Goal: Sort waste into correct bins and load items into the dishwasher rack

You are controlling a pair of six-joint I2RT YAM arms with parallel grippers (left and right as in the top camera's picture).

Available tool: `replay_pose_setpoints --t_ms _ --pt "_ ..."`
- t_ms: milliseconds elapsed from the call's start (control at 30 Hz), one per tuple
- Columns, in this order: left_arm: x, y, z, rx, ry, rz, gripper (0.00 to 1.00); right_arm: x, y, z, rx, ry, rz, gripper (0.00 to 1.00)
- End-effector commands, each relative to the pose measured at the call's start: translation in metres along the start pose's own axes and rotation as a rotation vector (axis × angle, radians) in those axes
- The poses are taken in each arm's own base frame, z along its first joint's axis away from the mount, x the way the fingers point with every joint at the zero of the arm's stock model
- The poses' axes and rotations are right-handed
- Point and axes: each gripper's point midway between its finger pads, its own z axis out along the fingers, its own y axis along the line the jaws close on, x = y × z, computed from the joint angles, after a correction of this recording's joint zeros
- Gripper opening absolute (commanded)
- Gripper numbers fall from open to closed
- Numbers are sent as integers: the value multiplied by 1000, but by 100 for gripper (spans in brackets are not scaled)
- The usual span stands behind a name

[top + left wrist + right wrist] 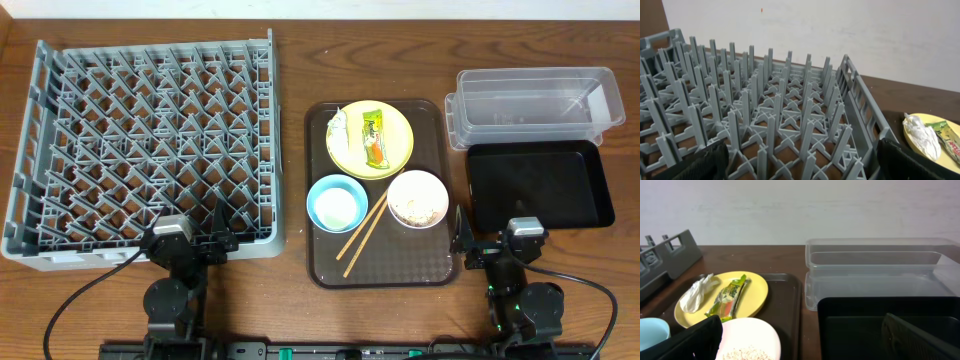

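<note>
I am looking down on a dark wooden worktop (300, 40). On the left sits the big grey dishwasher rack (140, 140), with nothing lodged among its upright pegs. In the middle lies a brown serving tray (380, 265). At its far end is a round yellow plate (395, 150) carrying a crumpled white wrapper (339, 124) and, beside it, a green-and-orange snack packet (372, 138). Nearer me on the tray stand a light-blue bowl (336, 202) on the left and a white bowl (417, 198) on the right, the white one holding rice scraps (420, 208). A pair of wooden chopsticks (362, 238) lies slanted between the two bowls. On the right, a clear plastic tub (530, 105) stands at the far side with a shallow black tray (538, 185) just in front of it; nothing lies in either.

My left pincer (807, 162) hovers above the rack's near edge, fingers spread wide, holding nothing. My right pincer (805, 340) rests near the worktop's front edge, between the serving tray and the black tray, fingers likewise spread and gripping nothing.
</note>
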Motion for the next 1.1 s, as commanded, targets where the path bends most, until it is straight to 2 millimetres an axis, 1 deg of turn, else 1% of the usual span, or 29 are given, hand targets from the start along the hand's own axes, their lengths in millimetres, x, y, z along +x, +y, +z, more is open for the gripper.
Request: replay_pose_setpoints --t_ms 0,67,200,300,400,500,600,667,800,867,933,967,1067 --pt "15 6 0 -28 75 27 96 -11 -7 -2 42 -23 0 99" --pt "16 6 0 -31 95 28 96 -16 -7 -3 44 -29 1 99" --pt "11 5 -1 -40 146 32 96 -27 -7 -3 44 -24 1 99" --pt "7 4 -3 -54 224 39 96 -37 -6 0 47 25 -2 99" --pt "-2 3 -4 -70 309 46 96 -49 -4 7 49 95 -6 99" --pt "-13 1 -5 -87 403 53 96 -64 2 23 29 203 -21 99" --pt "-19 -1 -4 -111 502 34 96 -73 19 43 -68 337 -101 99" --pt "-21 -1 -5 -135 584 15 96 -75 28 57 -122 444 -146 99" --pt "-25 -4 -9 -168 754 -9 96 -70 35 82 -150 675 -175 99" --pt "-28 -7 -9 -173 822 -9 96 -68 36 94 -155 761 -170 99" --pt "-31 -8 -7 -184 867 -5 96 -67 41 108 -164 808 -138 99" --pt "-33 -8 -6 -188 890 -4 96 -68 46 116 -185 815 -107 99" --pt "-32 -17 0 -152 926 -24 96 -71 72 137 -297 786 1 99"
